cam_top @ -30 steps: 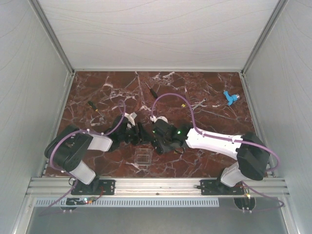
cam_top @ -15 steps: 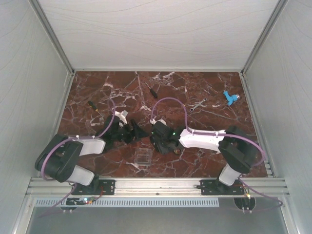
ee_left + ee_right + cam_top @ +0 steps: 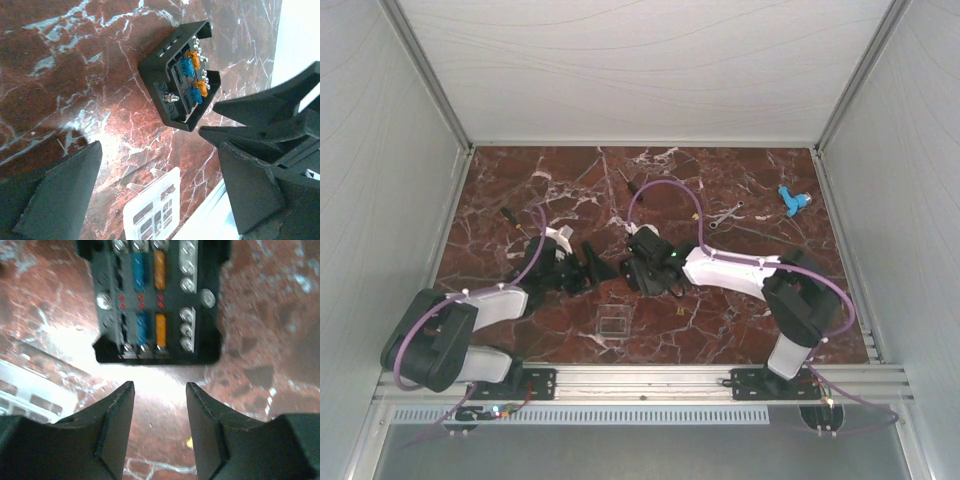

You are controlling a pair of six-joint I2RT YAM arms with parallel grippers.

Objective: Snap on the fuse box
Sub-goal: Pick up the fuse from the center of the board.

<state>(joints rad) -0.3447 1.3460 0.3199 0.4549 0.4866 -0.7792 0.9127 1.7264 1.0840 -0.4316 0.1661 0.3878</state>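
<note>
Fuse box point(image 3: 157, 300) slots show only in wrist views; left gripper point(image 3: 156, 142), right gripper point(image 3: 160, 387) spread.

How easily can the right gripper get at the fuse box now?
Likely yes: the fuse box lies just ahead of the right gripper, whose jaws stand apart; nothing blocks the way.
</note>
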